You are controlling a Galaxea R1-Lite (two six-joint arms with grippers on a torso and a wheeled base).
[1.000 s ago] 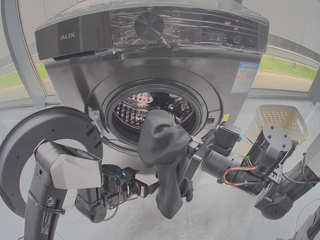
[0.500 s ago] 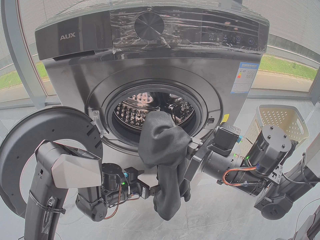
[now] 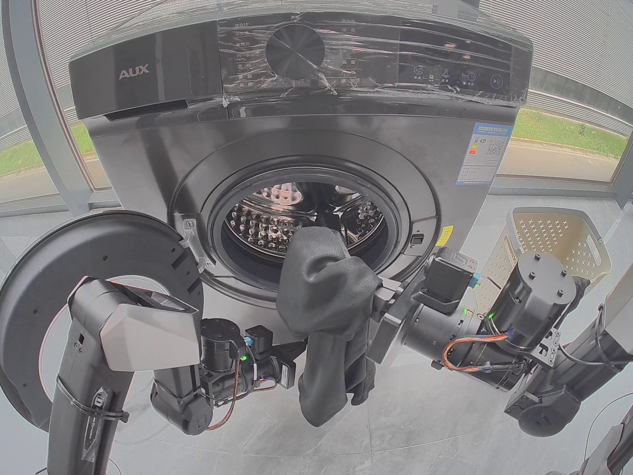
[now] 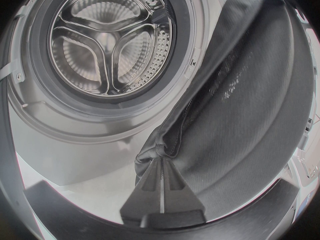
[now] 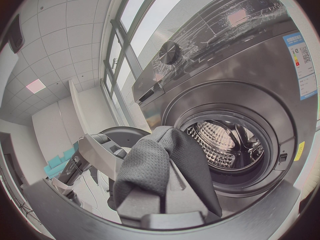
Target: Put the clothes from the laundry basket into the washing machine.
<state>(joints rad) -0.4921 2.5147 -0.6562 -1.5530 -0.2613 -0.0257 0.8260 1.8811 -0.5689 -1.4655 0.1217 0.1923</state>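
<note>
Left gripper now sits higher than a second ago and nearer the washer, and the garment's hanging end has lifted a little with it. Right gripper has sunk slightly, so the top of the garment stands lower against the opening.

Garment: dark grey mesh cloth, held in the air in front of the washer's opening. Its upper fold overlaps the lower right of the rim, and its tail hangs clear above the floor. No part of it lies inside the drum.

Left gripper: the wrist view shows the fingers pressed together and clenched on a bunched fold at the garment's lower edge.

Right gripper: the fingers lie together, with the garment draped over their tips and gripped there.

Door: swung fully open to the left of the opening.

Basket: beige and perforated, on the floor to the right of the washer, behind the right arm. Its contents cannot be made out.
</note>
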